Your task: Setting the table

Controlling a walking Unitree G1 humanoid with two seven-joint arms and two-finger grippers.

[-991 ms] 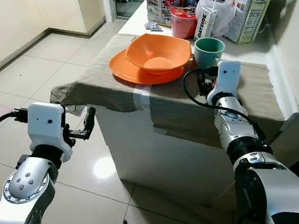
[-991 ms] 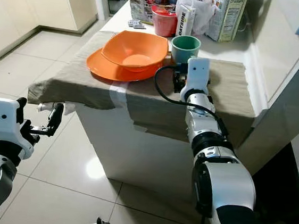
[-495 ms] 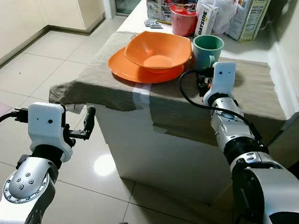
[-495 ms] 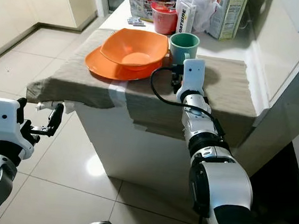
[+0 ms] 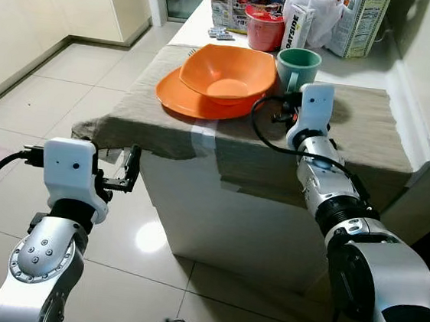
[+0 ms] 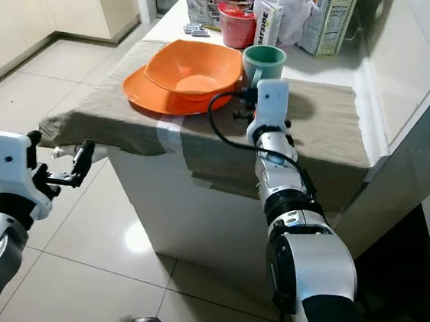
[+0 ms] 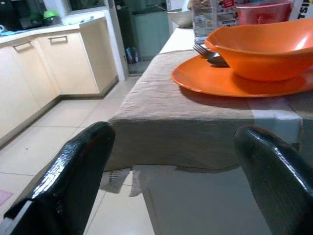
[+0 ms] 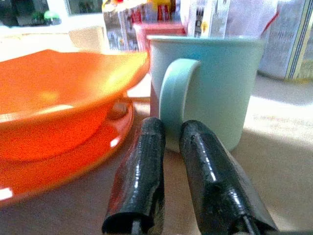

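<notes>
Nearest us, the left end effector (image 5: 125,176) hangs off the bench's near-left corner, over the floor tiles (image 5: 68,92), fingers spread wide with nothing between them. In the left wrist view it looks along the edge of the grey-brown cloth (image 7: 195,122) toward the orange plate (image 7: 230,83). We judge it idle for the coming move, and well apart from the mug.

Further in, the right arm lies stretched over the cloth-covered bench (image 5: 372,131). Its right end effector (image 8: 168,169) rests low over the cloth, the two black fingers (image 8: 142,171) pressed almost together and holding the mug's handle. Their tips point straight at the teal mug (image 8: 210,88).

The mug stands upright on the cloth just ahead of those tips, its handle (image 8: 171,98) turned back toward the fingers. Tips and handle are touching. The handle's loop runs up and down, and the finger pair stands across it at its foot. To the robot's left of the mug, just beside it, sits the orange bowl (image 5: 228,74) on the plate.

So the right arm is much the nearer one, with the mug dead ahead along its reach. We judge the fingers already grip the handle.

Beyond stand cartons and packets (image 5: 298,27), crowded at the bench's far end.
</notes>
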